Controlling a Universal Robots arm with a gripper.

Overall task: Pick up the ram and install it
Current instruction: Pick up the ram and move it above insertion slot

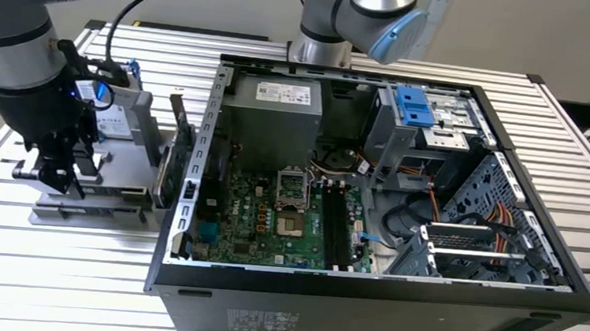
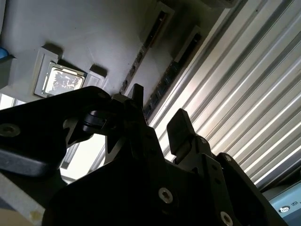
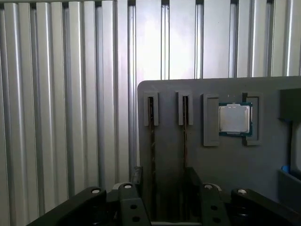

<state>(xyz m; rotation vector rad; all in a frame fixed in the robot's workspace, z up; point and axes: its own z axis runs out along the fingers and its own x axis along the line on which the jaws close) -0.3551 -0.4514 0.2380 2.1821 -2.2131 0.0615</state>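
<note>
The ram [image 3: 151, 141] stands on edge in the grey holder [image 3: 211, 92]; we centre the released, empty gripper [image 3: 164, 172] squarely over its edge.

— What carries everything here?
— A bench [image 1: 44, 272] of ribbed silver metal slats, running across from the exterior view's left to its right.
— And what lies directly on it?
— Two things. An open black computer case [image 1: 368, 310] lies on its side over the bench's middle, reaching close to the near edge. Just beside it, a grey holder block [image 1: 86, 214] sits by the edge at the exterior view's left, bare slats showing between it and the near edge.
</note>
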